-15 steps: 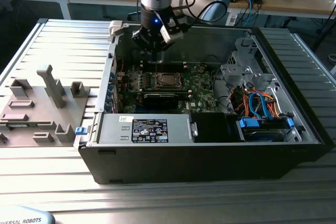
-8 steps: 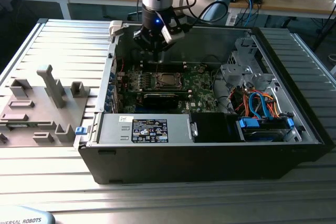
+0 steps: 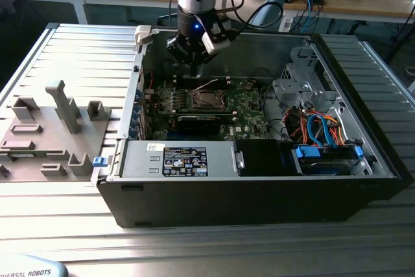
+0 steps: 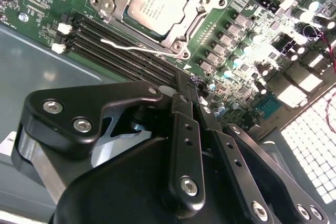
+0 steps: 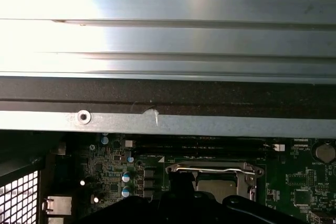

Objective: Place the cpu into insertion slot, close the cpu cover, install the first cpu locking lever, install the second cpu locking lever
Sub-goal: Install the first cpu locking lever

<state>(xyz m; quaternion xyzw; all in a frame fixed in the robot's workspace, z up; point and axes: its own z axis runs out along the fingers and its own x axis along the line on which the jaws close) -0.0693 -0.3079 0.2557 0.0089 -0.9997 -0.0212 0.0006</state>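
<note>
In the second wrist view the gripper [image 4: 195, 85] is filling the lower part of the frame, its black fingers [image 4: 185, 129] pressed together to a narrow tip with nothing between them. That tip is hanging just above the long black memory slots [image 4: 113, 43], a short way from the socket.

Beyond it, in the upper middle of the same frame, the cpu [image 4: 157, 1] is lying flat inside the insertion slot [image 4: 185, 29], silvery top up. The cpu cover [image 4: 116, 4] is sitting down around it as a metal frame, so the placing looks done and the cover looks closed or nearly so. A thin wire lever [image 4: 131, 46] is running beside the socket's near edge, apparently not yet latched; I cannot tell for sure.

In the first wrist view the socket is sitting at the lower middle of the frame, with a lever bar [image 5: 210, 170] across its far side and the case wall [image 5: 168, 124] above it.

In the exterior view the arm is reaching down at upper centre into the open computer case [image 3: 259, 192] on the ribbed tabletop [image 3: 78, 50], just behind the green board [image 3: 246, 105].

My judgement: the work is sitting at the first locking lever. That step calls for the closed tip catching the wire's end, pressing it down and tucking it sideways under its hook.
</note>
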